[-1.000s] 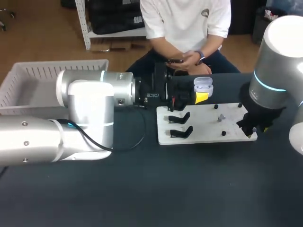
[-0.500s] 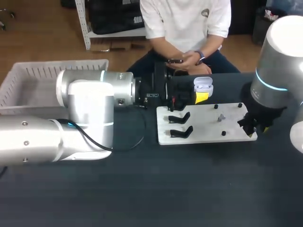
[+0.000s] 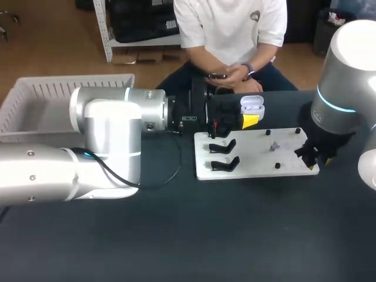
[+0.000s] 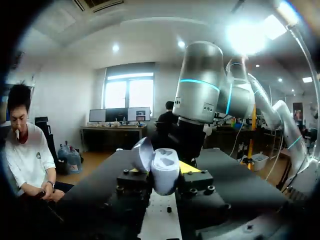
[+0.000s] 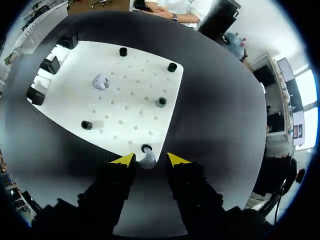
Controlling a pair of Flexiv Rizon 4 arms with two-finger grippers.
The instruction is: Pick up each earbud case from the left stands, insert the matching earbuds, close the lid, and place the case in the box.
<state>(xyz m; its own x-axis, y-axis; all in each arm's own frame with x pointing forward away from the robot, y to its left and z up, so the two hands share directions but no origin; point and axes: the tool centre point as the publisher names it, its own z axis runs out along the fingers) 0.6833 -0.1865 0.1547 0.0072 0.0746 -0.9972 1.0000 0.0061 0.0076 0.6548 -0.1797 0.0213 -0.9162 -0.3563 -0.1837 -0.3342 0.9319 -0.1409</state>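
Only your right gripper (image 3: 316, 157) has shifted, and barely, at the right near corner of the white board (image 3: 252, 155). Your left gripper (image 3: 249, 121) has kept the open earbud case (image 3: 251, 106) above the far edge.

Left wrist view: the case is clamped, lid up.

Right wrist view: the fingers stand narrowly apart around an earbud (image 5: 148, 160) without touching it. Close off-centre and you could knock it from its peg.
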